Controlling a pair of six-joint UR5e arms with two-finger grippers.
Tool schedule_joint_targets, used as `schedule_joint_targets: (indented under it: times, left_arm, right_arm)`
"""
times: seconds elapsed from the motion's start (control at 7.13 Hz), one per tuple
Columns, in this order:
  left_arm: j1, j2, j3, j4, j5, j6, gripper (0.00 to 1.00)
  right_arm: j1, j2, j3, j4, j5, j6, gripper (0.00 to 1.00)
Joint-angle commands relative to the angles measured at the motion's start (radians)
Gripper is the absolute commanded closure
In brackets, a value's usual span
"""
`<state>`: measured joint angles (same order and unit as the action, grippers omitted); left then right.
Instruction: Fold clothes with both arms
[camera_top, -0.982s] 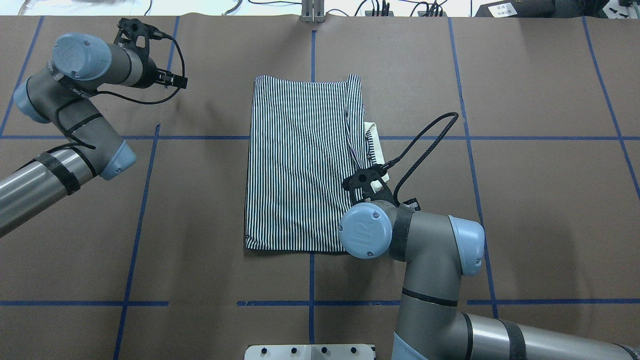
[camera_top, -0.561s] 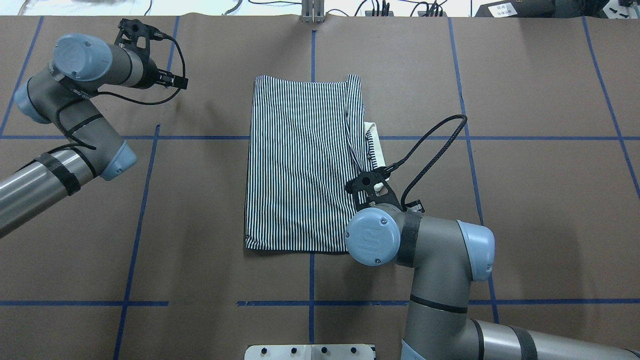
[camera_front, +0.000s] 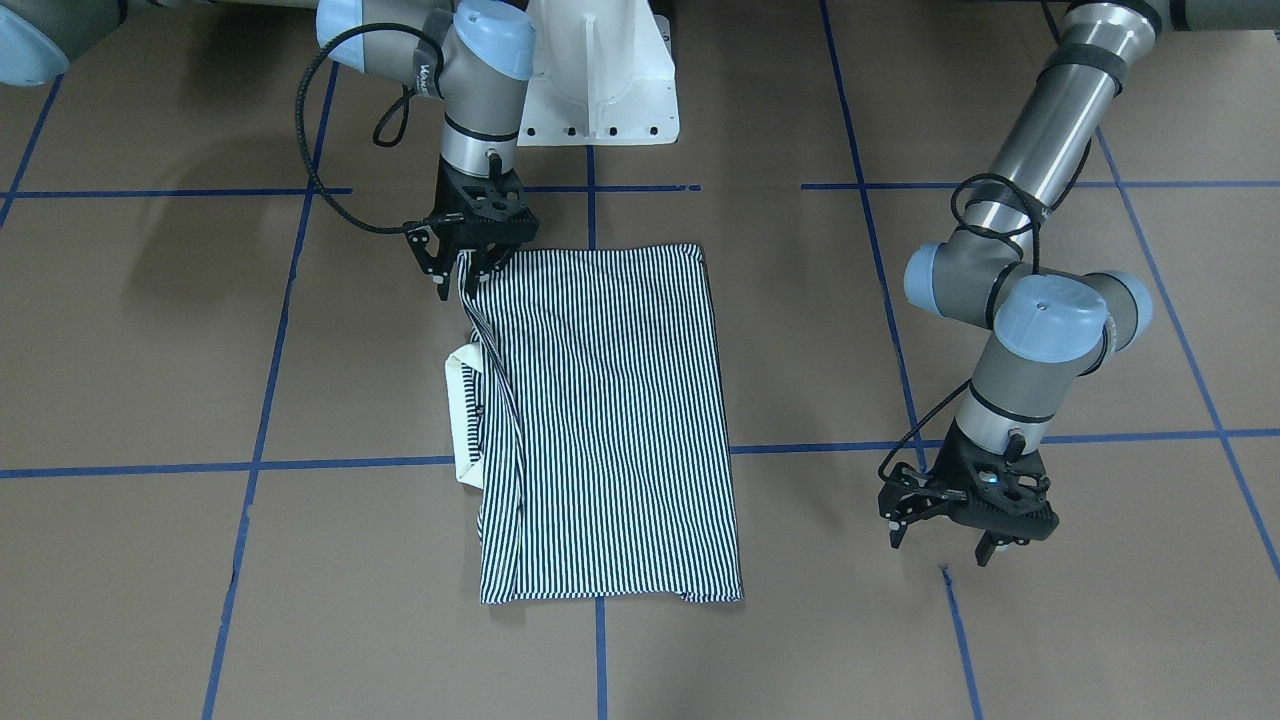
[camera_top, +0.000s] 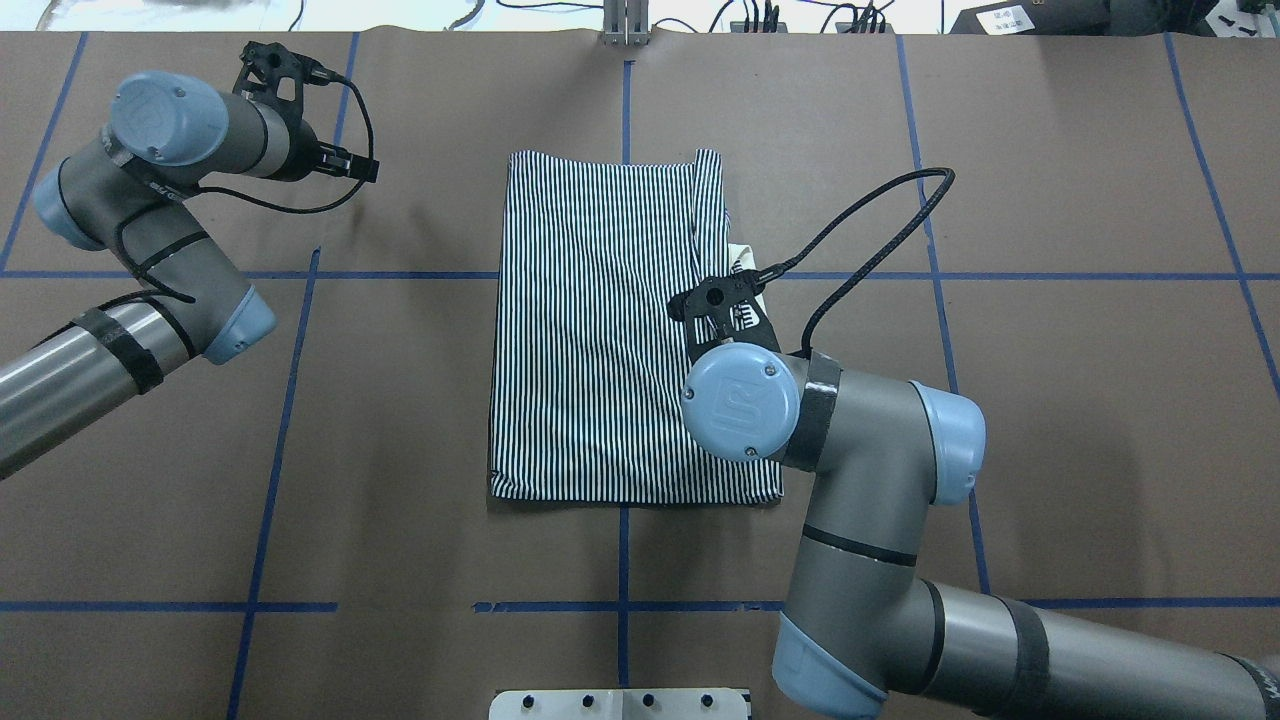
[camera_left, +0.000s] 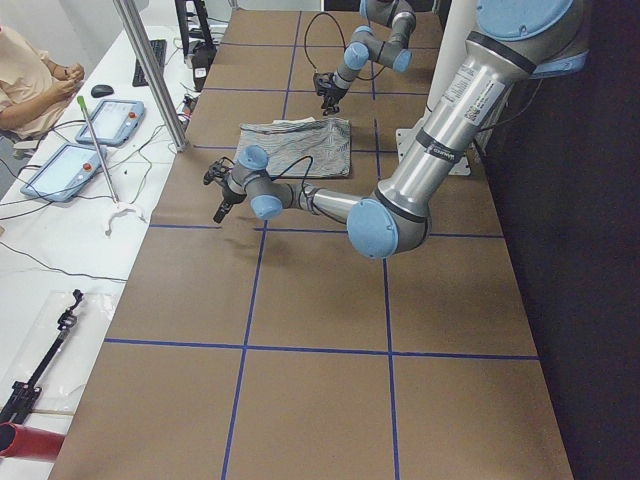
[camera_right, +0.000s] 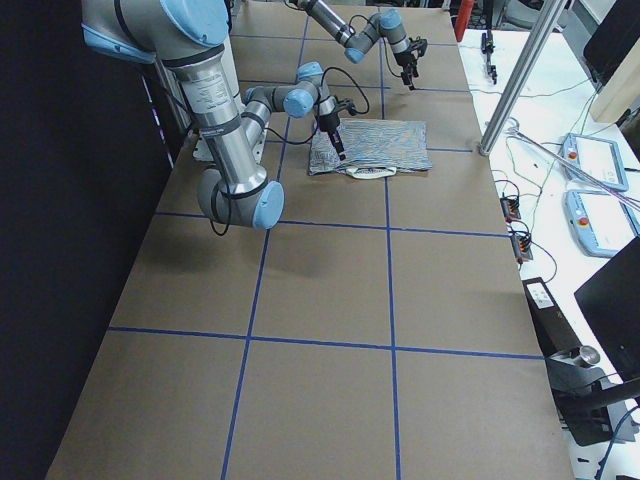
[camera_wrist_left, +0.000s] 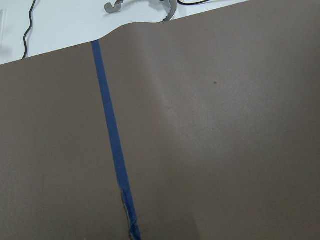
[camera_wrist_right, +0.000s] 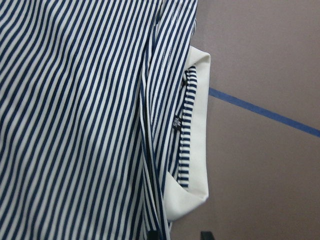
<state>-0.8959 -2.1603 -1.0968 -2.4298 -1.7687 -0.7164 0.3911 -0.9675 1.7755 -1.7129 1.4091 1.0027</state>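
The clothes are one navy-and-white striped shirt (camera_top: 600, 330) (camera_front: 610, 420), folded into a flat rectangle at the table's centre. Its cream collar (camera_front: 462, 420) (camera_wrist_right: 197, 150) pokes out along the robot's right-hand side. My right gripper (camera_front: 468, 282) points down at the shirt's near right corner. In the right wrist view its fingertips (camera_wrist_right: 157, 235) stand a narrow gap apart, one on the striped edge and table showing between them. From overhead the right wrist (camera_top: 740, 405) hides those tips. My left gripper (camera_front: 940, 550) (camera_top: 355, 168) hangs open over bare table, far from the shirt.
The white pedestal base (camera_front: 600, 90) stands at the robot's edge of the table. Blue tape lines (camera_top: 622, 570) grid the brown tabletop. In the exterior left view a person (camera_left: 30, 80) sits at a side bench with tablets, behind a metal post (camera_left: 150, 70).
The right wrist has swung farther from the robot along the shirt's right edge, and its cable loop has risen. The left arm has barely shifted.
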Motion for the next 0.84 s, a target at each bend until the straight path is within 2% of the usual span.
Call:
schedule_joint_targets:
  times: [0.0,0.14,0.7]
  left_arm:
    - [0.0,0.002,0.0,0.0,0.0,0.0,0.0]
    - [0.0,0.002,0.0,0.0,0.0,0.0,0.0]
    - [0.0,0.002,0.0,0.0,0.0,0.0,0.0]
  right_arm:
    - [0.044,0.064,-0.17,0.191,0.034,-0.001,0.64]
    - [0.061,0.079,-0.188,0.194,0.071,-0.009,0.64]
    - [0.077,0.067,-0.188,0.196,0.116,-0.076,0.63]
